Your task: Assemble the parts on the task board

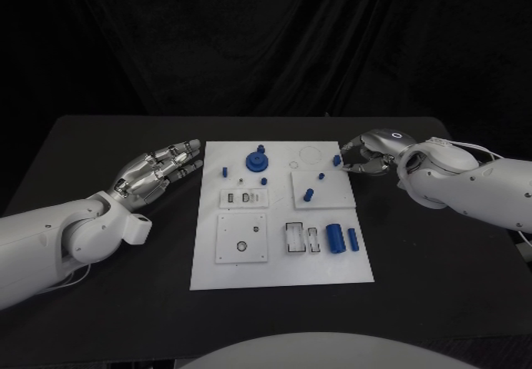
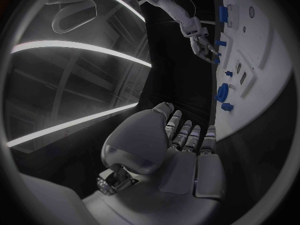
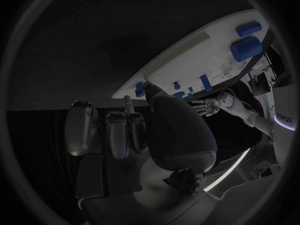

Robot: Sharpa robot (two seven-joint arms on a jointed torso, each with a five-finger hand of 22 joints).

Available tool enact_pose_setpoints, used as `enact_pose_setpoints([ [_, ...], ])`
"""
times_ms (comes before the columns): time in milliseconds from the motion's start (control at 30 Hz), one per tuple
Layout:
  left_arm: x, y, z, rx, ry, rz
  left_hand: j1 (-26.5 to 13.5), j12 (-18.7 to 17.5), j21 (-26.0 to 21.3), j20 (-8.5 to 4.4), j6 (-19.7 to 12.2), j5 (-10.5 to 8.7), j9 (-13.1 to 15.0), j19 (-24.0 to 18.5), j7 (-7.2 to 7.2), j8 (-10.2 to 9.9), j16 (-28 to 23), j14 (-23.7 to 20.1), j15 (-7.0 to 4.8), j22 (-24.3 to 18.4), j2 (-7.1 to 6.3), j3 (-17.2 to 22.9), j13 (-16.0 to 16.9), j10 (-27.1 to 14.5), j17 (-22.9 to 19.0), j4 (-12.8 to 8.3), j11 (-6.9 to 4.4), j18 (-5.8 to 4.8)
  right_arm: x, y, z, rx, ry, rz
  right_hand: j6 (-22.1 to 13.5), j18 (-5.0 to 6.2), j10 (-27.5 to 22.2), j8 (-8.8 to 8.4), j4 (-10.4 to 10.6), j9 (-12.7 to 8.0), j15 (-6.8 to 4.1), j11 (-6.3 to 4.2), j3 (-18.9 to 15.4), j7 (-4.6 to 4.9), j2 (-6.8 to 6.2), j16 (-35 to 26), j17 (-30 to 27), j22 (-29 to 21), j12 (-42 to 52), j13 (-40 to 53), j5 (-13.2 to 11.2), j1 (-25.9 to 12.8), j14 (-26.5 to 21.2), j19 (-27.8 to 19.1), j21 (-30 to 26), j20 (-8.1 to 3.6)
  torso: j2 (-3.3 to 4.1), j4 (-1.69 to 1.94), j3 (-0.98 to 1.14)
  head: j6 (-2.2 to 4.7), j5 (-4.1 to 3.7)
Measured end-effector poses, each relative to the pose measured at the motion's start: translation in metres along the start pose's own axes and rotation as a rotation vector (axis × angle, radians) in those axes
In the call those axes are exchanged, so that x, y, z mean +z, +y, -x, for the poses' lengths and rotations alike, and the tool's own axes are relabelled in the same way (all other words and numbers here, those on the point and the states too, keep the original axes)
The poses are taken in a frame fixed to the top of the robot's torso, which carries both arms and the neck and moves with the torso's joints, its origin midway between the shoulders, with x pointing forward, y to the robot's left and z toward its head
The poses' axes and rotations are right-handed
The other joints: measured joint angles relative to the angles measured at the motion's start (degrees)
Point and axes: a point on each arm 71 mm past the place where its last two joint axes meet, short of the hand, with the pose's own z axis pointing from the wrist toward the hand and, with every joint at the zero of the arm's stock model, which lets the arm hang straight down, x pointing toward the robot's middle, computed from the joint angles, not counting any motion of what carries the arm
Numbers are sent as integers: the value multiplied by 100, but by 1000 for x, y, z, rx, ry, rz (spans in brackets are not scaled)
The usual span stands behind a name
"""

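Fingers of the left hand lie stretched out and slightly spread, holding nothing, hovering over the black table just beside the left edge of the white board, near its far corner. Fingers of the right hand are curled in toward each other at the far right corner of the board, close to a small blue peg; whether they pinch that peg or only touch it, I cannot tell. The right wrist view shows the thumb and a finger meeting near a small blue piece at the board's edge. The board lies flat in the middle of the table, between the two arms. On its far part stands a round blue gear-like piece with a knob on top, with a few small blue pins around it. To the right of that, a raised white block carries two more small blue pegs. Nearer the robot, on the board's right side, a blue cylinder and a slimmer blue bar lie side by side next to a white rectangular holder. On the near left sits a square white plate with an oval hole, and above it a smaller plate with slots.
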Motion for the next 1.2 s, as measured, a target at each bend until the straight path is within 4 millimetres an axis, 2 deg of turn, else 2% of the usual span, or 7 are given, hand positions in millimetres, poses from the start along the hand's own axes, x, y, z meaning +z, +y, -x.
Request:
enact_pose_setpoints([
  [600, -1, 4, 1, -4, -1, 7, -28, 0, 0, 0, 0, 0, 0, 0, 0, 0, 0, 0, 0, -1, -18, 39, 0, 0, -1, -10, 0, 0, 9, 8, -2, -3, 8, 13, 63, 0, 0, 0, 7, -4, 0, 0, -6, 62, 32, 0, -1, -1, 0, 0, 36, 32, 0, -41, -33, 0, -4, 4, -3, -24, -10],
  [800, -1, 5, 1, -5, -1, 9, -28, 0, 0, 0, 0, 0, 0, 0, 0, 0, 0, 0, 0, -1, -18, 39, 0, 0, -1, -10, 0, 0, 12, 10, -2, -4, 12, 15, 114, 0, 0, 2, 7, -4, 0, 0, -6, 52, 39, 0, -1, -2, 0, 0, 36, 97, 0, -41, -57, 0, -4, 7, -3, -29, -18],
  [1200, -1, 8, 0, -11, 3, 13, -51, 0, 0, 0, 0, 0, 0, 0, 0, 0, 0, 0, -1, -1, 5, 70, 0, 0, -2, -10, -1, 0, 17, 11, -3, -10, 26, 12, 361, 0, 0, 141, -89, 37, 0, 0, -7, 41, 86, 0, -1, -3, 0, 0, 81, 282, 0, -41, -163, 0, -4, 4, 1, -40, -16],
])
